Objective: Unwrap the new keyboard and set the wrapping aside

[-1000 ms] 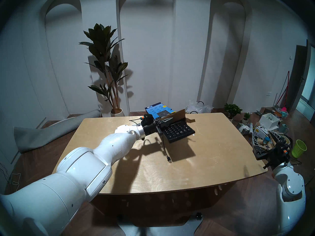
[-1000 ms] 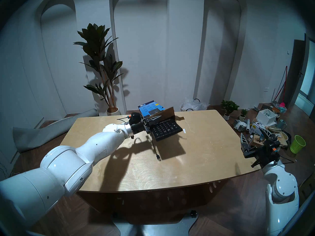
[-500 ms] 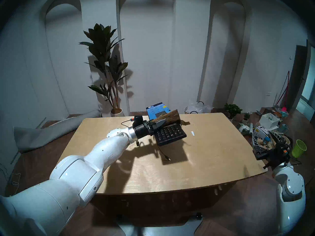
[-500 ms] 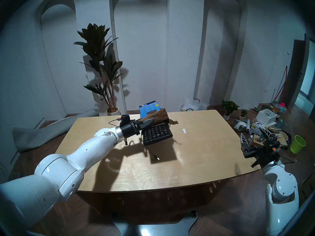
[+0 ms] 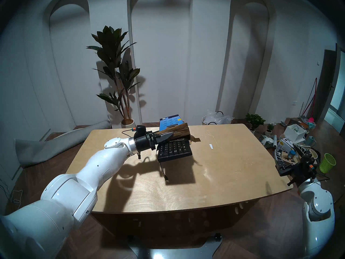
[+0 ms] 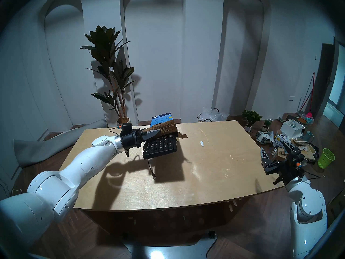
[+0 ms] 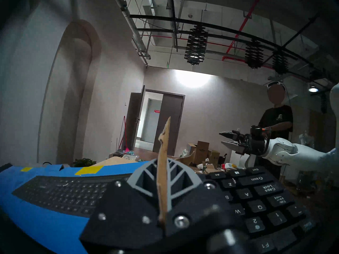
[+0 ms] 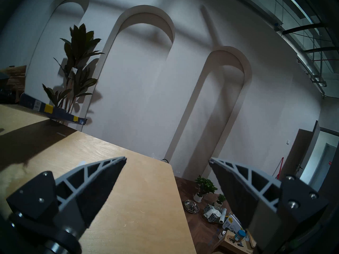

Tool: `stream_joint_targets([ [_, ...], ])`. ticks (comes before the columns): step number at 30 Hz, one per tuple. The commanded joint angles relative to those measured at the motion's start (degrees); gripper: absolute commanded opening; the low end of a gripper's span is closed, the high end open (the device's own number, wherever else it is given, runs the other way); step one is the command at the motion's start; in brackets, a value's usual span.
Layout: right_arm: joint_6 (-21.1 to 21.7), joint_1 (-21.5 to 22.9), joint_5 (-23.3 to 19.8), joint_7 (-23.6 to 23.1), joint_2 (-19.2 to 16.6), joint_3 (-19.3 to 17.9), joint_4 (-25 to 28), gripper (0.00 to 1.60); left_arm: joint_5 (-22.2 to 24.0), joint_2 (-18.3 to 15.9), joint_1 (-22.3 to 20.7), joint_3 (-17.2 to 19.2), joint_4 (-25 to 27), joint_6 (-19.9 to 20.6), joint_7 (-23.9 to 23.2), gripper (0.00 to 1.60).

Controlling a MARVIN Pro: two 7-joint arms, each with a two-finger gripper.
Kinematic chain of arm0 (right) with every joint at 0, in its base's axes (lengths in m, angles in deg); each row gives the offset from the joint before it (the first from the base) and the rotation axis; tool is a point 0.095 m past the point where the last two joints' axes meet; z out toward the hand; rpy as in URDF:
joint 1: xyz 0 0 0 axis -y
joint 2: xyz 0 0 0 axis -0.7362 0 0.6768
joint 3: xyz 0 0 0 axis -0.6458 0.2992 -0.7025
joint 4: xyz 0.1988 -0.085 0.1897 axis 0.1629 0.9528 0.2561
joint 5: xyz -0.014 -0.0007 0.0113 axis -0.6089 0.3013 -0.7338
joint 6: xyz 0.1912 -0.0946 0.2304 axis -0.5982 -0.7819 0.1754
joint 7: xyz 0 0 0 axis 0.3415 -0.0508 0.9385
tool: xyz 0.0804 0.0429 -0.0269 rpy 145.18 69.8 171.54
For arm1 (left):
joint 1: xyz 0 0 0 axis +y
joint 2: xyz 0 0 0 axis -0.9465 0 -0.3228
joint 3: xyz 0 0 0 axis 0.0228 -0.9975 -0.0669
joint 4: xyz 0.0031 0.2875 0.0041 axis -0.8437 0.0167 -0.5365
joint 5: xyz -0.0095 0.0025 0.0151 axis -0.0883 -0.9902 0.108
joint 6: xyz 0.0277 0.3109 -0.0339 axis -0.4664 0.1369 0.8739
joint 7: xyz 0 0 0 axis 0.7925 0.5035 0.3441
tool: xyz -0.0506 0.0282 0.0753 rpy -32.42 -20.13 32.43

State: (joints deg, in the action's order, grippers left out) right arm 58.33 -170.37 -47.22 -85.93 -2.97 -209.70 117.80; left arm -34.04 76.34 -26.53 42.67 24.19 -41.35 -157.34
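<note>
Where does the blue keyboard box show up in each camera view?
Head left: box at centre, behind the left gripper.
Head right: box left of centre, at the table's far edge.
Left wrist: box fills the lower left.
Right wrist: box, navy side only, at left.
Shared landmark: tall plant, except in left wrist.

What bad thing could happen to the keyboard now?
The left gripper pinches only the box's brown flap, lifted off the table. The keyboard sticks halfway out, so it might slide out and drop. Its dangling USB cable could drag. The thin flap might tear.
</note>
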Motion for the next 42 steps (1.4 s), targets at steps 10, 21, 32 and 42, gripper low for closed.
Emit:
stream_joint_targets([
  [10,-7.62,8.15,6.24,-12.19,-11.86,8.53,-5.82,1.60,0.00,2.26,-1.21,-1.62,10.34,5.49,-2.21,0.00],
  [21,-11.59,14.33,6.92,-14.24,-14.26,15.97,-8.05,1.60,-0.99,-4.20,1.70,-0.55,11.01,6.88,2.00,0.00],
  [32,-16.47,18.33,4.51,-15.31,-13.76,16.27,-10.46,1.60,0.29,-10.45,4.01,4.59,14.18,8.20,10.50,0.00],
  [42,-19.49,19.55,2.55,-15.87,-13.76,14.94,-11.91,1.60,3.93,-12.78,7.74,9.07,21.21,11.44,13.58,0.00],
])
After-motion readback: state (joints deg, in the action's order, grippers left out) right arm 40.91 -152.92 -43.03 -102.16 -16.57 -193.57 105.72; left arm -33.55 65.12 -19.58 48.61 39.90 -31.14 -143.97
